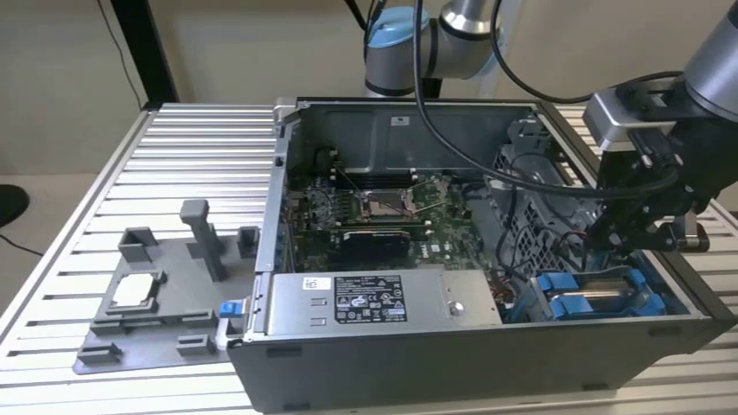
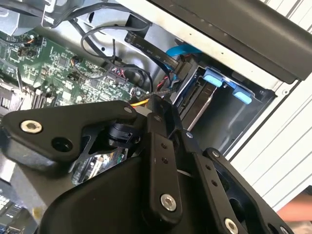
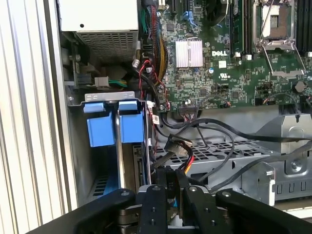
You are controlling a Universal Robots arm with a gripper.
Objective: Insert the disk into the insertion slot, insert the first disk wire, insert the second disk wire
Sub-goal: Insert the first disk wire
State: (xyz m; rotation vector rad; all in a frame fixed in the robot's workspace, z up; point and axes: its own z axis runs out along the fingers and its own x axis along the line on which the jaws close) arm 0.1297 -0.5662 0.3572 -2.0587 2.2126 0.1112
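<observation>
Disk (image 1: 600,298) sits in the insertion slot (image 3: 107,97), at four o'clock of the open case (image 1: 461,367) in the exterior view. It looks to be standing on edge, long axis running nine to three, blue tabs (image 3: 130,127) at both ends. My pincer (image 3: 174,181) hangs just beside it, and its fingers look pinched together on a disk wire (image 3: 187,165) with red and yellow strands. I'd judge that cable limp and springy, its plug small and stiff. So grip the plug body, never the strands. The drive itself I reckon rigid, weighty and shock-shy.
</observation>
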